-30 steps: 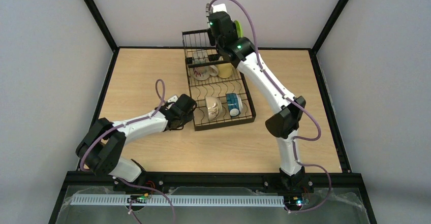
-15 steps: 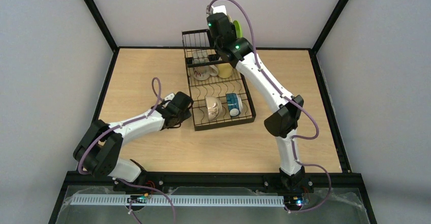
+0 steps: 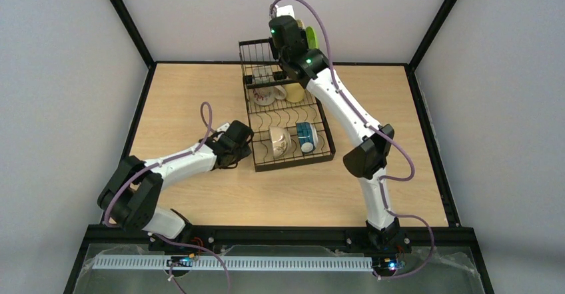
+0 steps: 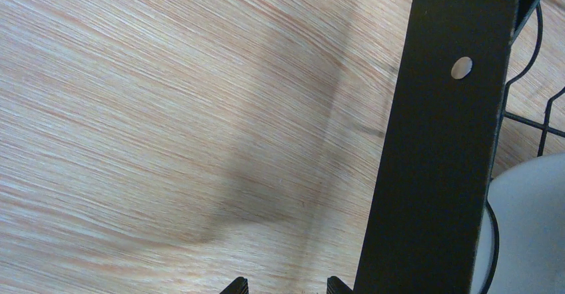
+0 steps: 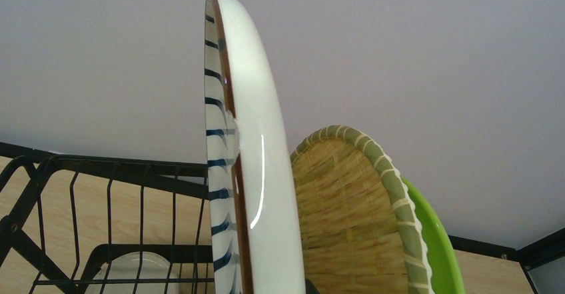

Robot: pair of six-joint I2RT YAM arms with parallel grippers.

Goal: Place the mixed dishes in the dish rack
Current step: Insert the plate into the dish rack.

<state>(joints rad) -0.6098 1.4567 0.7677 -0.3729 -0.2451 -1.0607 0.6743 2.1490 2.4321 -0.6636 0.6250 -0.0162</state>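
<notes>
Left claw (image 4: 283, 286) is at 9 o'clock of the rack (image 3: 293, 163), fingers now apart over bare table (image 4: 133, 107). Right claw (image 3: 293, 31) has nudged left at the rack's 12 o'clock end. It looks clamped on the striped plate (image 5: 256, 161), just beside the tan plate (image 5: 340, 214) and lime plate (image 5: 433, 247). Probably the last dish to load.

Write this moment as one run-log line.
right gripper: shut on striped plate, upright beside tan plate | left gripper: open, empty, beside rack

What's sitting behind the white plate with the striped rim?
Right behind the white striped plate stands a tan woven plate, and behind that a lime green plate. Only the green one's rim shows; the rest is covered.
</notes>
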